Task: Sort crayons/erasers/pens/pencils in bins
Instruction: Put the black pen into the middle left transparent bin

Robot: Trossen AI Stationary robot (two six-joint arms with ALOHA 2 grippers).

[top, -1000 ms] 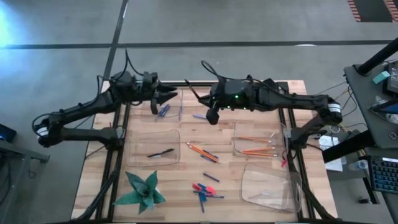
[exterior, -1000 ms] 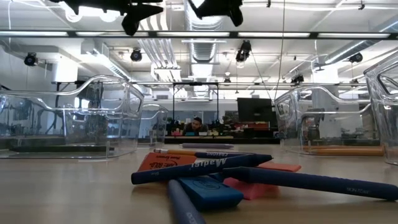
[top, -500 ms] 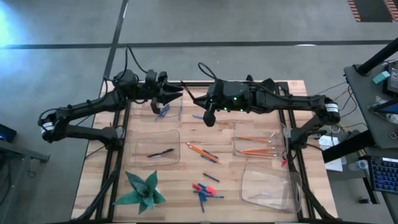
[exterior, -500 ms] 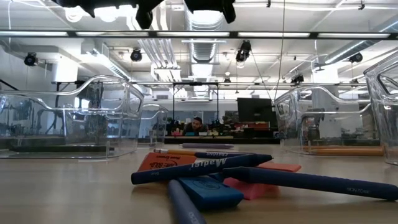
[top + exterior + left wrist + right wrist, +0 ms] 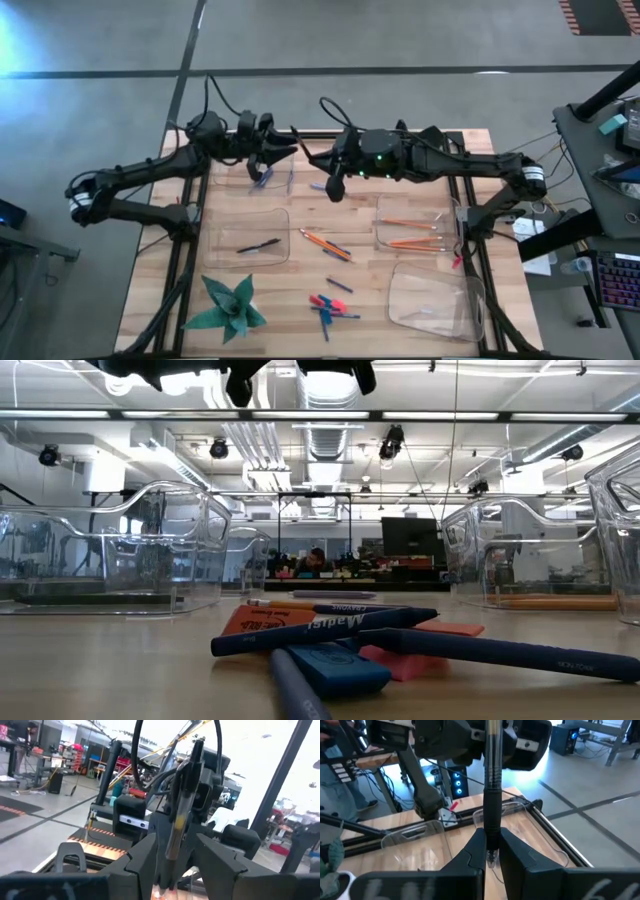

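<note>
A wooden table (image 5: pixel 300 270) fills the middle of the overhead view, with two dark arms reaching in from either side and meeting above its far edge.

Four clear bins sit on the table: one at the far left (image 5: pixel 262 168) under the arms, one at the near left (image 5: pixel 245 236) holding a dark stick, one at the right (image 5: pixel 420 222) holding orange pencils (image 5: pixel 412 242), and one at the near right (image 5: pixel 435 295).

A green potted plant stands at the near left corner.

The left gripper (image 5: pixel 283 152) hangs above the far left bin, its fingers partly spread, with a pen (image 5: pixel 181 800) standing between them; the left wrist view shows they have not closed on it.

The right gripper (image 5: pixel 334 187) points toward the left one, its jaws pressed together on that same dark pen (the right wrist view shows the shaft rising straight up from between the fingers (image 5: pixel 512 855)).

Loose pencils (image 5: pixel 325 243) lie on the bare wood between the bins.

Nearer the front edge sits a small cluster of erasers (image 5: pixel 330 668), pink-red and blue, with blue sticks (image 5: pixel 325 630) lying across them.
</note>
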